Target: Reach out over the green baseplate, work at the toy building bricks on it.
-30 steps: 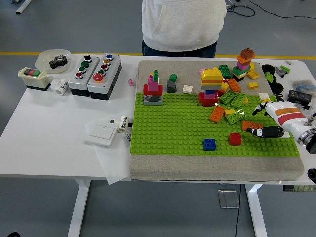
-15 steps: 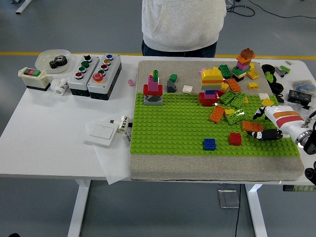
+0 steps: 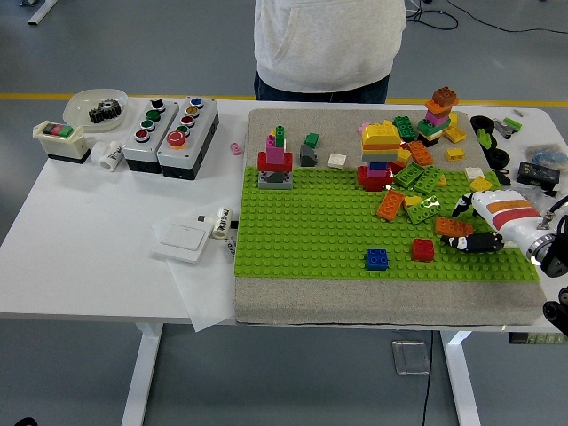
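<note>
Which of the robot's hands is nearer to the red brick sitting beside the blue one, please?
The right. The right hand hovers over the green baseplate just right of the red brick, fingers relaxed, holding nothing. The left hand is out of view.

We see the green baseplate [image 3: 311,226] lying flat on a grey mat, studs up, its far right part crowded with toy bricks. A blue brick [image 3: 376,259] and a red brick [image 3: 423,250] sit apart near the front edge. An orange brick [image 3: 390,206] lies tilted by a loose heap of green bricks [image 3: 421,178], and another orange brick [image 3: 453,227] lies just beside it to the right. At the far left stands a small tower [image 3: 275,162], grey below, red and pink above, green on top. A yellow-and-orange stack [image 3: 380,140] stands on the plate's far edge, and a taller stack with a brown top [image 3: 439,111] stands on the mat beyond the plate.
</note>
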Tool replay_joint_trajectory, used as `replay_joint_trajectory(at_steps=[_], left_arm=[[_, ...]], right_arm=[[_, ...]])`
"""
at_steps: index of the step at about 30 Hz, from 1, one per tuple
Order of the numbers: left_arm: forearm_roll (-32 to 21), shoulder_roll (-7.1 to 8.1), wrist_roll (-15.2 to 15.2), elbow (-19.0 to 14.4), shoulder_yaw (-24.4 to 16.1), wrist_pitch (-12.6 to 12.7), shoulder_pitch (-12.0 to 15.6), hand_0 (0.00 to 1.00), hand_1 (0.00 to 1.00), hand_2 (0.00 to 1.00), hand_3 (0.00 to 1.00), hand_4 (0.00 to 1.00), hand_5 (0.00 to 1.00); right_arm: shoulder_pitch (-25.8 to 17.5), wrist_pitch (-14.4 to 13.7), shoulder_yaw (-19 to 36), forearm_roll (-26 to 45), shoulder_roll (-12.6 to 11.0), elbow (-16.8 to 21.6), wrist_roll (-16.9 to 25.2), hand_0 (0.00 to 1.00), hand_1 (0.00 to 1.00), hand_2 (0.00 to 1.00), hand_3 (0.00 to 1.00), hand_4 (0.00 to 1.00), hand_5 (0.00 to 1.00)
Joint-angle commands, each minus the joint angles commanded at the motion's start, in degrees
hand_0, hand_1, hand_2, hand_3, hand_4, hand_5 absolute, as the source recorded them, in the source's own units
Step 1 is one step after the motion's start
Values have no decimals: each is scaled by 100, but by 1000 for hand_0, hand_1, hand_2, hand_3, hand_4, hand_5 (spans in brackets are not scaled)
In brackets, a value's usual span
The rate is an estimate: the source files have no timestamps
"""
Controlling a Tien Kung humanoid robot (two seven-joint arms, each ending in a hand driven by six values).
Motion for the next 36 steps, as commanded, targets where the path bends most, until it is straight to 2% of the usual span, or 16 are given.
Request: replay_joint_trajectory(at_steps=[18,19,24,25,36], left_arm=[[-48,-3,-5,-7,34,11,-28,689,636,713,618,673,673],[-47,-4,-5,-7,34,10,-29,689,636,713,617,672,672],[-58,-4,-5,-10,46,11,-31,689,636,713,617,672,672],[-60,-4,-6,-11,48,11,-32,689,637,714,617,672,671],[-34,-7,-3,-15,41,1,-37,689,638,714,616,672,671]], right_arm=[[-16,-117,-53,8,41,-135,74,294,490,593,559,830,562],[-18,-123,-57,13,44,-139,83,256,449,576,549,789,563],[-37,-168,-71,10,60,-153,111,256,449,576,549,789,563],[-45,-191,-72,4,65,-155,114,245,432,563,536,743,569],[-56,-373,-100,-116,99,-203,162,223,413,545,519,709,569]])
